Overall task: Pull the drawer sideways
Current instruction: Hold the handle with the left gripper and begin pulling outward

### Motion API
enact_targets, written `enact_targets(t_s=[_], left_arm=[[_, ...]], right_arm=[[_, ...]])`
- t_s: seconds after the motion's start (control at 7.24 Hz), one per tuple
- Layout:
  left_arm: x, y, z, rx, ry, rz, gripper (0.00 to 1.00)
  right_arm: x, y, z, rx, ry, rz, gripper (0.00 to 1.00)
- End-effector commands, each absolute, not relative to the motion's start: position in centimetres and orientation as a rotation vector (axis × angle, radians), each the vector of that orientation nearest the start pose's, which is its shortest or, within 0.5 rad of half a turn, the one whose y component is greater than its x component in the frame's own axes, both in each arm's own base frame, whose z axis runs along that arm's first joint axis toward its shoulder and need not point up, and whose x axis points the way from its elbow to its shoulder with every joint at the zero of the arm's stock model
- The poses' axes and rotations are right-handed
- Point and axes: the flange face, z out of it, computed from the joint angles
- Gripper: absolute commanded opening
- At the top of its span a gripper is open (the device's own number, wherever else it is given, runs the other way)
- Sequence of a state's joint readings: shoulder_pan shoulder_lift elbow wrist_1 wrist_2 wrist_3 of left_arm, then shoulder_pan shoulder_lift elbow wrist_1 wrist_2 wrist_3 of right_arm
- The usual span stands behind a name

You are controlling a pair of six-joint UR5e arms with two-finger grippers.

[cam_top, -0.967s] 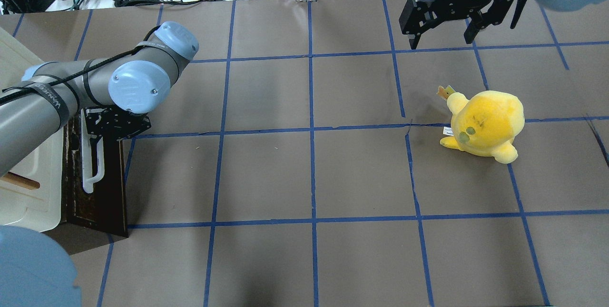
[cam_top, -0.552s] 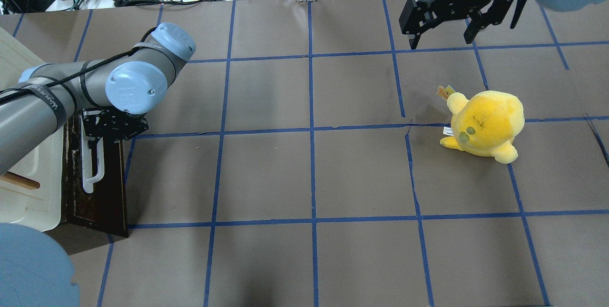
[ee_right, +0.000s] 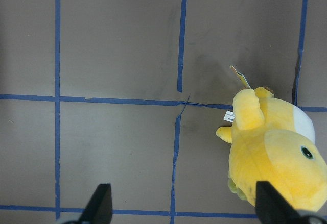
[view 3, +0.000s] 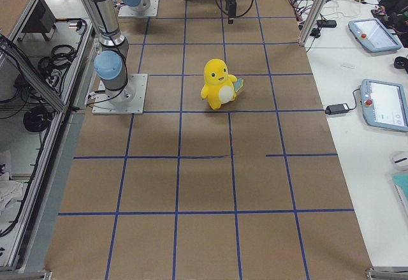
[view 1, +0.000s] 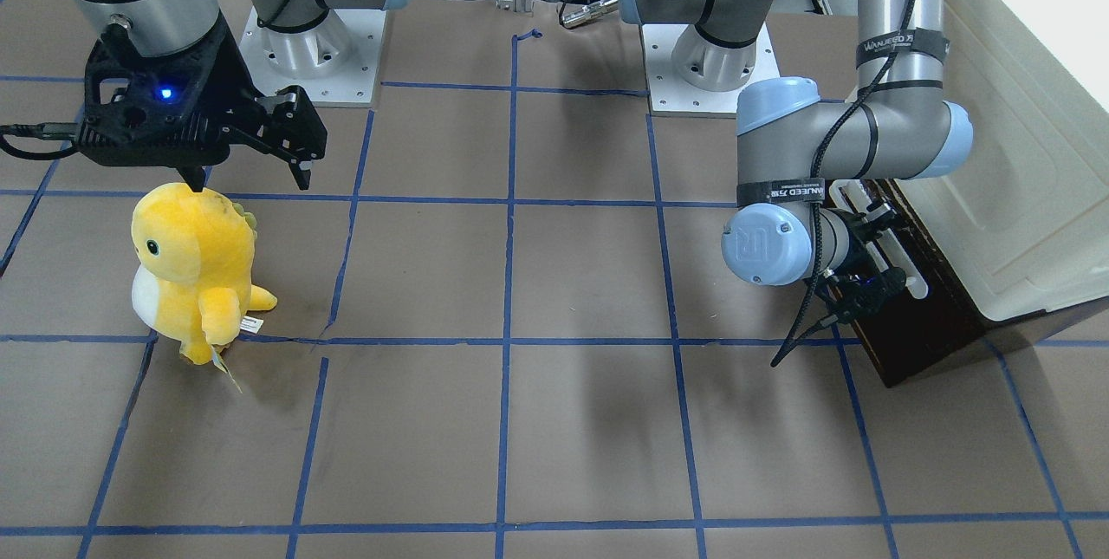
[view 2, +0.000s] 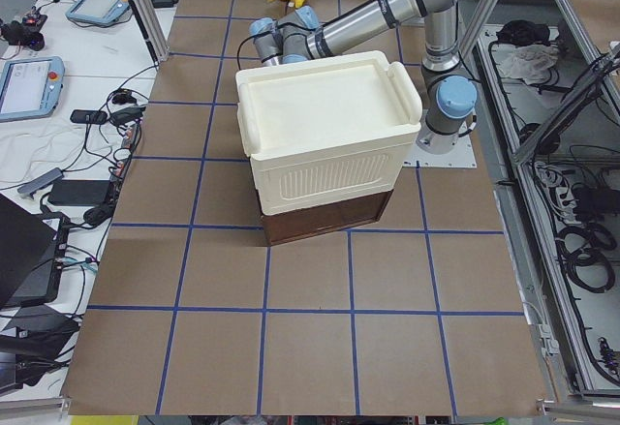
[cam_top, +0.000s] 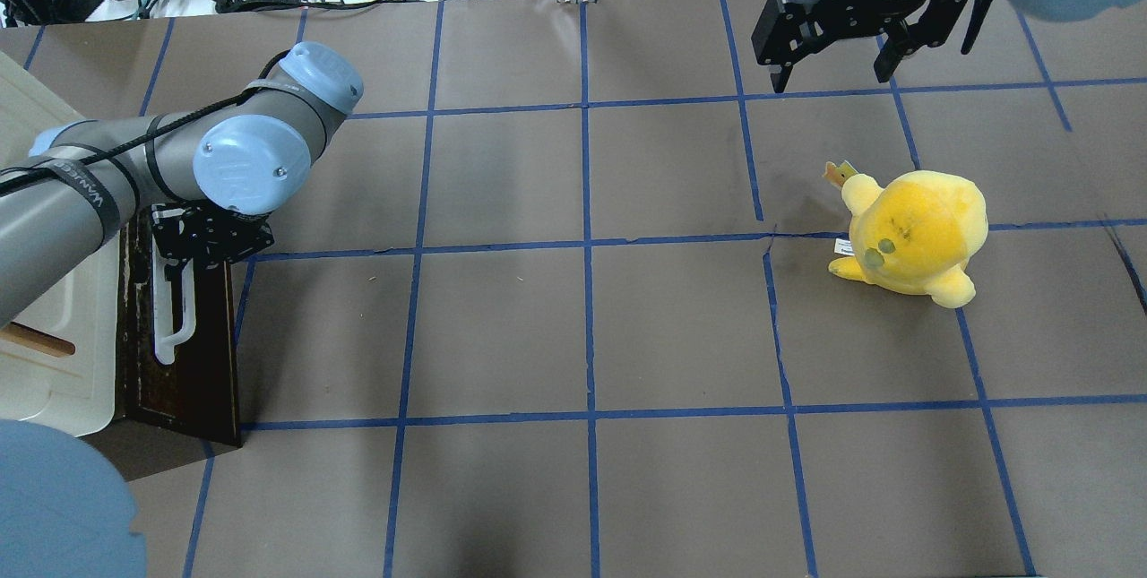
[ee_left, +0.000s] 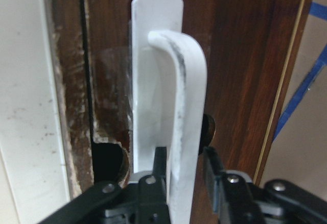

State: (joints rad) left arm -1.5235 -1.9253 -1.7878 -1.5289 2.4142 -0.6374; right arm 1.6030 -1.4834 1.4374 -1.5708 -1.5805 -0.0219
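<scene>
A: Where is the drawer (cam_top: pixel 179 363)?
B: On the table (cam_top: pixel 502 327), left end, under the cabinet (cam_top: pixel 54 354). The left gripper (ee_left: pixel 185 160) is closing around its handle (ee_left: pixel 171 81).
A: And around it?
B: A toy (cam_top: pixel 914 233) stands well apart, near the wide-spread right gripper (cam_top: pixel 831 81).

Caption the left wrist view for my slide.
Left gripper closing around the white bar handle of the dark-fronted drawer.

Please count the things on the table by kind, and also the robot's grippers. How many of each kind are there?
Brown drawer: 1
Cream-white cabinet body: 1
Yellow plush toy: 1
Grippers: 2, the left gripper and the right gripper
Total: 5
</scene>
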Motion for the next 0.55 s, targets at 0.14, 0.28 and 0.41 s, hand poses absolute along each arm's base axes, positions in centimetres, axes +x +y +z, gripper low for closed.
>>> enact_targets(t_s=[0.14, 0.28, 0.41], left_arm=[[-3.34, -53.44, 24.6, -0.475, 2.147, 0.274, 0.26], [-3.42, -53.5, 24.54, -0.475, 2.148, 0.27, 0.24], [-3.5, -53.6, 24.2, -0.471, 2.147, 0.275, 0.24]], right_arm=[[14.95, -52.85, 50.9, -0.084, 3.149, -0.073, 1.0], [14.95, -52.85, 50.9, -0.084, 3.149, -0.073, 1.0], [14.93, -52.85, 50.9, -0.084, 3.15, -0.073, 1.0]])
